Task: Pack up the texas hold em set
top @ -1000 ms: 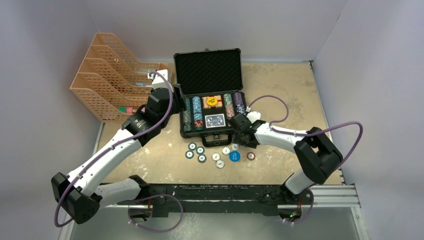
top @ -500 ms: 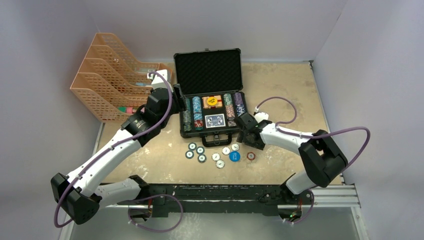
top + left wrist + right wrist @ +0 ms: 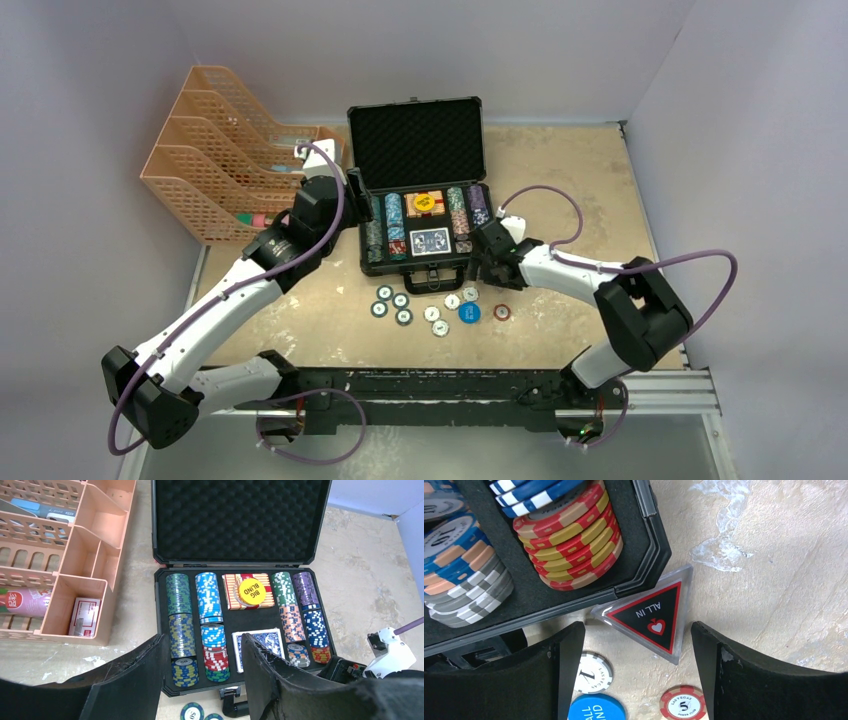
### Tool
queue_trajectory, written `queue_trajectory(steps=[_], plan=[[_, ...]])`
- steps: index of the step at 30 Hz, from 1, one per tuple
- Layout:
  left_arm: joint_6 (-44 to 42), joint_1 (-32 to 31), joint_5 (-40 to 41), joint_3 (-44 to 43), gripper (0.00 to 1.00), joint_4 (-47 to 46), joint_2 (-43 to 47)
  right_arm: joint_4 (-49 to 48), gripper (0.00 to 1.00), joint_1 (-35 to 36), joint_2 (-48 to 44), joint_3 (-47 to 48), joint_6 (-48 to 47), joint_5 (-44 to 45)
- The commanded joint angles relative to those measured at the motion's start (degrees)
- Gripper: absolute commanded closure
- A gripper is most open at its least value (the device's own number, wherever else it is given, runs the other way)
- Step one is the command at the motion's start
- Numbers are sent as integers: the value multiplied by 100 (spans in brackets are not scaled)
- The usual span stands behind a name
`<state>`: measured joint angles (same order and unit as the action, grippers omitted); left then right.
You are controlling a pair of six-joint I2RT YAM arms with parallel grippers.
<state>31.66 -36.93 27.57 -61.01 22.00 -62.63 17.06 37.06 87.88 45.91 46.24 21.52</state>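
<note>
The black case lies open, its foam lid upright. Rows of poker chips and the blue-white card deck fill its base. Several loose chips lie on the table in front of the case. My left gripper hangs open and empty over the case's left end. Over the case's front right corner my right gripper is open. Between its fingers a clear triangular "ALL IN" marker rests on the table against the case rim, untouched. A white chip, a blue disc and a red chip lie below.
An orange mesh file organiser stands left of the case, holding a small red-and-white pack. Grey walls close in the back and both sides. A black rail runs along the near edge.
The right gripper's jaws have spread wider, and it has shifted a little towards the case's front right corner. The left arm has not moved.
</note>
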Motion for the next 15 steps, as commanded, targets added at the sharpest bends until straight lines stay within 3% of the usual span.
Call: queue_trajectory(steps=[1, 9, 15], plan=[[-152, -7, 108, 2, 45, -124, 111, -118, 19, -7, 68, 97, 312, 443], [-160, -3, 124, 2, 45, -113, 59, 97, 26, -2, 15, -83, 1018, 1193], [-160, -2, 138, -3, 45, -105, 22, 357, 33, -2, -79, -154, 975, 743]])
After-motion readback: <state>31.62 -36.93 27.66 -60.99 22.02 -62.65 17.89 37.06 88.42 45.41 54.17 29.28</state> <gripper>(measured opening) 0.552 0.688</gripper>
